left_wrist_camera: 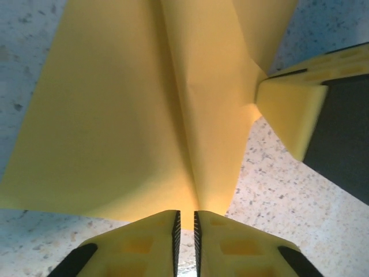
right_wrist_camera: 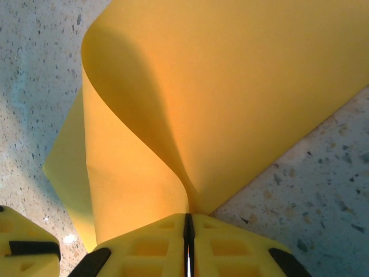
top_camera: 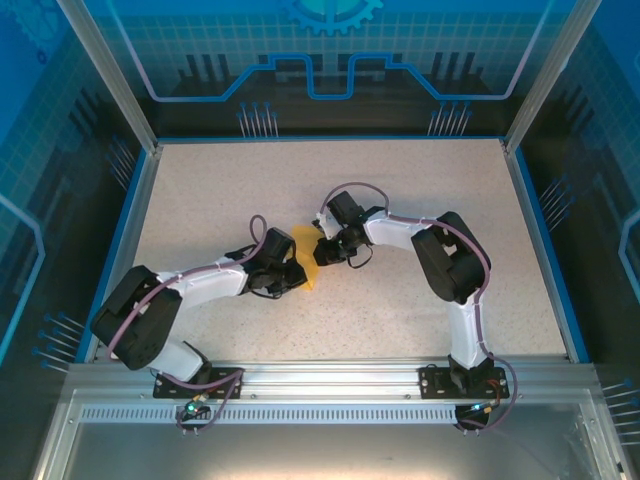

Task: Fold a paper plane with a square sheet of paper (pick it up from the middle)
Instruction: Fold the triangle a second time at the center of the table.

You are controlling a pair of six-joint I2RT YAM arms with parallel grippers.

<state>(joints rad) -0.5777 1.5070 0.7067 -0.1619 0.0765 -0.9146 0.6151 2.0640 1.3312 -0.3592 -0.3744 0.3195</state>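
Top external view: the sheet of paper [top_camera: 306, 262] shows as a small orange-yellow patch near the middle of the table, slightly toward the near side. It sits between the left gripper [top_camera: 296, 272], which meets it from the left, and the right gripper [top_camera: 324, 250], which meets it from the right, their tips close together.

In the left wrist view the sheet [left_wrist_camera: 132, 115] spreads across the upper part. A long fold line runs down it to a narrow lower tip. That tip goes into the slit between the left gripper's [left_wrist_camera: 185, 222] two pads, which are still closing on the paper and almost touching. At the sheet's right edge a yellow finger [left_wrist_camera: 288, 109] of the right gripper touches the paper.

In the right wrist view the sheet [right_wrist_camera: 242, 86] curls up off the surface in a smooth bend, with a flatter layer beneath it. Its lower corner is pinched in the right gripper [right_wrist_camera: 188, 222], whose pads are pressed together with only a dark line between them. A left finger [right_wrist_camera: 26, 245] sits at the lower left, just beside the paper's edge.

The table [top_camera: 420, 190] is light and speckled, with a blue rim. Both arms [top_camera: 200, 285] are bent at the elbow, white and black, with purple cables along them.
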